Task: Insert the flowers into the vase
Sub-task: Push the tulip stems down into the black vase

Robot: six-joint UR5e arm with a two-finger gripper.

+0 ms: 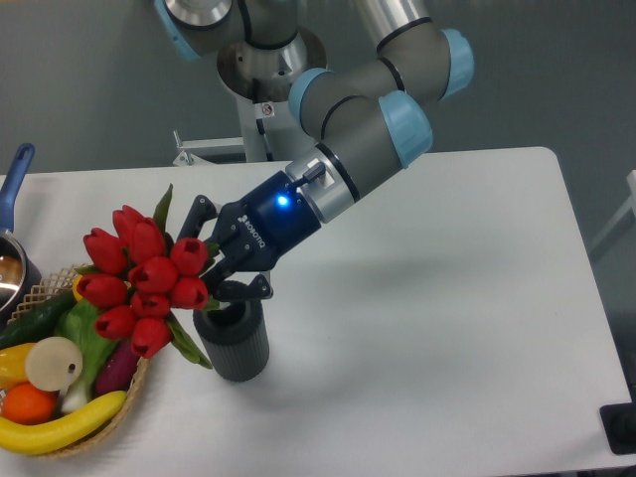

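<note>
Flowers [142, 288] overhanging vase [234, 343] rim leftward

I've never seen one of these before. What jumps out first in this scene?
The bright red flowers, held tilted in the robot's dark hand with its blue light, left of centre. Right beneath them stands a small dark vase on the white table. At the far left, a basket of colourful toy fruit catches the eye.
</note>
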